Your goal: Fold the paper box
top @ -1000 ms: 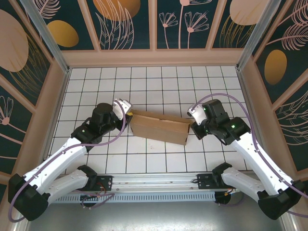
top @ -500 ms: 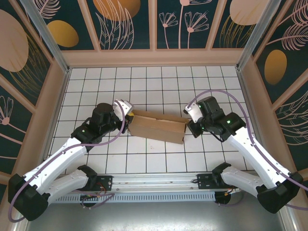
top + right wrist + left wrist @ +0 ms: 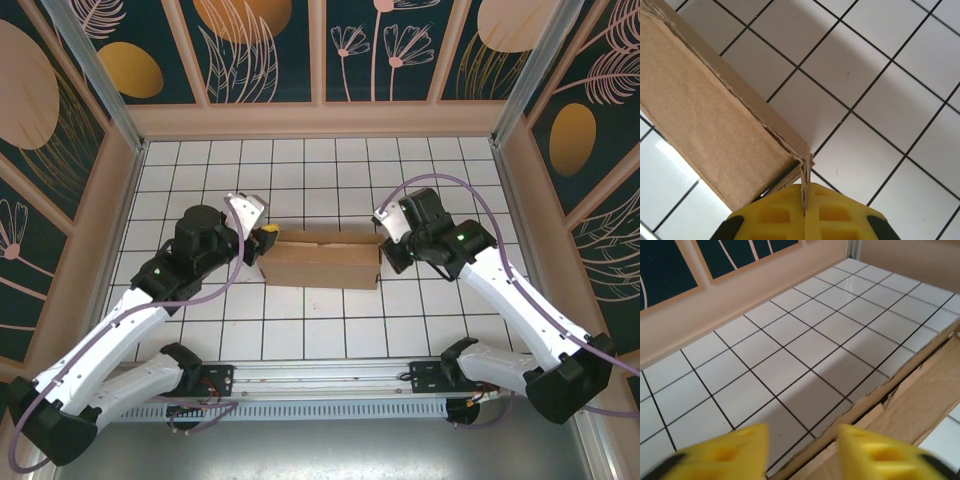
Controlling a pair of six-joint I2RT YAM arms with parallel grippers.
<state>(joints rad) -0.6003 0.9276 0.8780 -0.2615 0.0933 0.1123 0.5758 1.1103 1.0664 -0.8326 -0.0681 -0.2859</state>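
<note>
The paper box is an opened-out brown cardboard box lying across the middle of the tiled floor. My left gripper is at the box's left end, open. In the left wrist view its yellow fingers stand well apart, and the ragged edge of the box runs up to the right from the gap between them. My right gripper is at the box's right end. In the right wrist view this gripper is shut on a thin cardboard edge at the corner of the box.
White tiles with dark grid lines cover the floor. Beige walls with dark patterned panels close it in at the back and both sides. The arms' bases sit on a metal rail along the near edge.
My left gripper has opened and drawn up and back from the box's left end. My right gripper moved left and farther away with the right end, so the box now lies level.
</note>
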